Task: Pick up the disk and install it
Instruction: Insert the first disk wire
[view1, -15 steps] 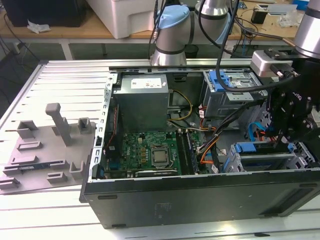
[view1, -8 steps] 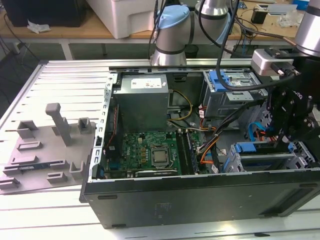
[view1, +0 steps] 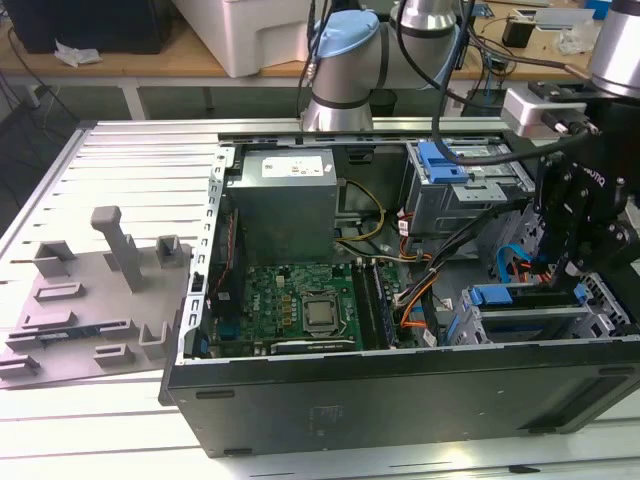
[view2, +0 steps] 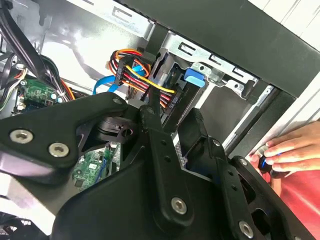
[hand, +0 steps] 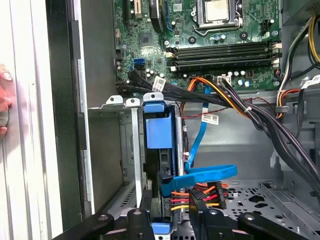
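The disk stands on edge in the metal drive cage at the front corner of the open computer case, its blue rail level with the cage top. In the second wrist view the disk is a dark slab beside a blue tab. My gripper hangs right over the cage's end on the exterior view's right. Its black fingers stand a little apart on either side of the disk's near end, open, with nothing seen between the tips.
A blue flat cable and a bundle of orange, red and yellow wires lie right beside the disk. Thick black cables cross above. A second cage with a blue bracket and the grey power supply stand farther back. A person's hand rests at the case edge.
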